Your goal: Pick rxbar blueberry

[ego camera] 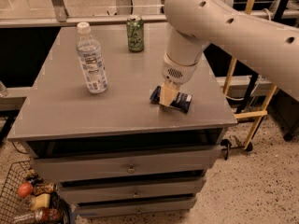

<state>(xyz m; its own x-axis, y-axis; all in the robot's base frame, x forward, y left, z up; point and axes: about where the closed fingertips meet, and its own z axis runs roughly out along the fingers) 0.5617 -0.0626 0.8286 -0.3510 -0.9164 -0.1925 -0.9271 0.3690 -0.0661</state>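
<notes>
The rxbar blueberry (181, 101) is a small flat bar in a dark navy wrapper with white lettering. It lies on the grey table top (117, 101) near the right front. My gripper (167, 97) points straight down from the large white arm (210, 17). It sits right on the middle of the bar, at table level, and hides that part of it. The right end of the bar sticks out from under the gripper.
A clear water bottle (91, 59) stands upright at the left of the table. A green can (135, 33) stands at the back middle. The table has drawers below. A wire basket with items (28, 199) sits on the floor at the lower left. A wooden frame (252, 78) stands to the right.
</notes>
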